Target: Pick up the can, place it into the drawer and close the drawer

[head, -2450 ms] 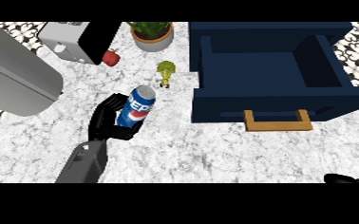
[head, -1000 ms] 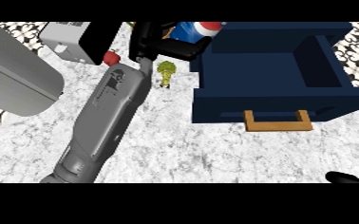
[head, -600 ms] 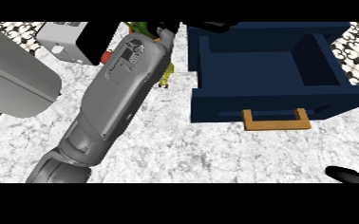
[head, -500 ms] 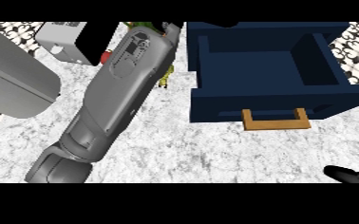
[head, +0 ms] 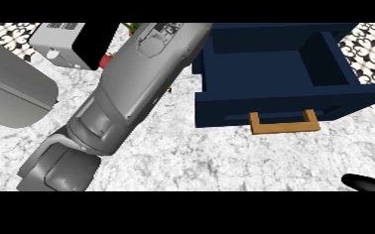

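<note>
Marble counter [head: 219, 158] | drawer [head: 271, 74] open, handle [head: 284, 123] forward | left forearm [head: 124, 99] raised, hand and can unseen, fingers untellable | right hand [head: 359, 182] at edge, fingers untellable | risk: can released blind, missing drawer.

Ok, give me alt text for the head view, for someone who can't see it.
A grey forearm stretches up the counter, its hand past the top edge, beside an open dark blue drawer with a tan handle. No can shows; a dark fingertip of the right hand sits at the lower right corner.
</note>
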Motion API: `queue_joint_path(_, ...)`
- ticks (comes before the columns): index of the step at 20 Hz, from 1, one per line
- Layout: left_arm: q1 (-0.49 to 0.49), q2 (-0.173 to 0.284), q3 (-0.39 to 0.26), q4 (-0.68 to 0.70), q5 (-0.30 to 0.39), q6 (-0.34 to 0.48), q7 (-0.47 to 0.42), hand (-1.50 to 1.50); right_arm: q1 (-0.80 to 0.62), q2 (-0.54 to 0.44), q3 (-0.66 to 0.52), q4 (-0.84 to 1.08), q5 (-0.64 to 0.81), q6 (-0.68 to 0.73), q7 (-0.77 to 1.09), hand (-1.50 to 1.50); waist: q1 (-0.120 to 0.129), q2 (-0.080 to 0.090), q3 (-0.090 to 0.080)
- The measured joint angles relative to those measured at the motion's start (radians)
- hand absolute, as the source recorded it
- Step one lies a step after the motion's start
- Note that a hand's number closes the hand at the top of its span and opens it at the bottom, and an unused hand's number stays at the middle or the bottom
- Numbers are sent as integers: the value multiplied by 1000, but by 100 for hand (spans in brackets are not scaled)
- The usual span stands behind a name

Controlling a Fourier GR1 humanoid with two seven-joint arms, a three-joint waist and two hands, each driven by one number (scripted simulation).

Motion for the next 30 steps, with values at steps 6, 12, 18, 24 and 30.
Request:
queue_joint_path(6, -78, 0, -55, 117, 68, 38, -29, 150, -36, -14, 4, 3, -2, -6, 24, -150, -19, 5, 1)
queue_joint_path(12, -122, 0, -100, 201, 105, 91, -68, -150, -54, -15, 21, 24, 15, -7, 11, -150, -34, 10, 1)
queue_joint_path(18, -157, 0, -124, 257, 140, 163, -91, -150, -71, -29, 24, 38, 10, 5, 9, -150, -48, 14, 2)
queue_joint_path(24, -169, 0, -133, 288, 177, 194, -128, -150, -108, -73, 49, 39, 68, 24, -5, -150, -56, 20, 2)
queue_joint_path(30, -168, 0, -129, 292, 229, 212, -153, -150, -158, -128, 108, 69, 189, 51, -67, -150, -55, 23, 2)
